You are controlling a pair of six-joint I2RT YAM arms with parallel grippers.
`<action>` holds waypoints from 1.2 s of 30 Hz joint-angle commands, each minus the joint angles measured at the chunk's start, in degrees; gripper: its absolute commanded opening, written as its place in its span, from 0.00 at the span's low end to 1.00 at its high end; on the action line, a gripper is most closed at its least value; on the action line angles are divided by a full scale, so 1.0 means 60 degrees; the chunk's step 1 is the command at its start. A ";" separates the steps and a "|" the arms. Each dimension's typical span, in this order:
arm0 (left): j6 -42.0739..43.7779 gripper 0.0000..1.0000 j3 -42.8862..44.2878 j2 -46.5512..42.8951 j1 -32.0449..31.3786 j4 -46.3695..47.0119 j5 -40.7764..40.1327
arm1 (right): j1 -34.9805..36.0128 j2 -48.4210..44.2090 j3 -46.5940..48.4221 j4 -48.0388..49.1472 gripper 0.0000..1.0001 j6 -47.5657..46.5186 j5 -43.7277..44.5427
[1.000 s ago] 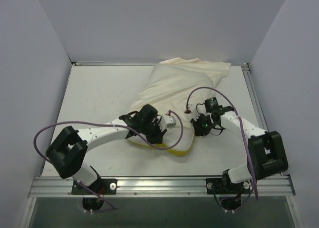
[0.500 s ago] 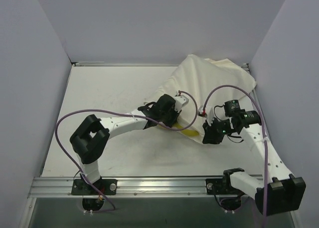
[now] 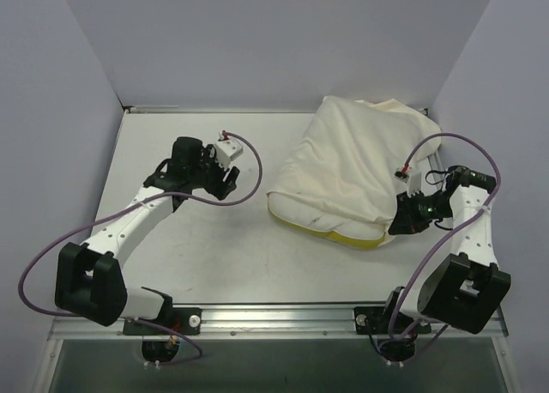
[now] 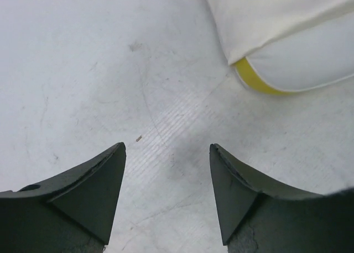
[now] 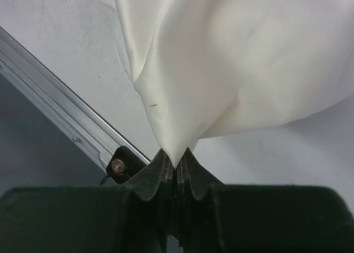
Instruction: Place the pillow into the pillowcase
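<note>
1. The pillowcase (image 3: 360, 153), a wrinkled cream cloth, lies at the far right of the table (image 3: 171, 256) and bulges over most of the pillow.
2. The pillow (image 4: 310, 59), plump and white, pokes out at the sack's near edge, with its yellow band (image 3: 353, 236) showing there.
3. The right gripper (image 5: 176, 163) has its jaws pressed together on a bunched fold of the pillowcase at the near right corner.
4. The left gripper (image 4: 166, 170) is spread wide over bare table, well left of the pillow, and holds nothing.
</note>
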 commanded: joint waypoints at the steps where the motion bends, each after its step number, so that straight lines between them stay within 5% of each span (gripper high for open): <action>1: 0.2112 0.70 -0.0818 0.0363 -0.0018 0.0419 0.1254 | -0.0372 0.0337 0.0166 -0.1014 0.00 -0.0757 0.0218; 7: 0.2597 0.64 -0.2124 0.1066 -0.0793 0.3655 0.0611 | -0.0387 0.0762 -0.0155 -0.0633 0.00 -0.0450 0.0556; 13: 0.2465 0.54 -0.2139 0.2018 -0.1540 0.5286 -0.0136 | -0.0387 0.0660 -0.0522 -0.0267 0.00 -0.0142 0.0702; 18: 0.2230 0.42 -0.1305 0.2794 -0.1760 0.4645 -0.0298 | -0.0387 0.0704 -0.0640 -0.0135 0.00 -0.0040 0.0820; 36: 0.1822 0.29 0.0643 0.4230 -0.2230 0.3384 -0.0166 | -0.0416 0.0690 -0.0640 -0.0105 0.00 0.0004 0.0849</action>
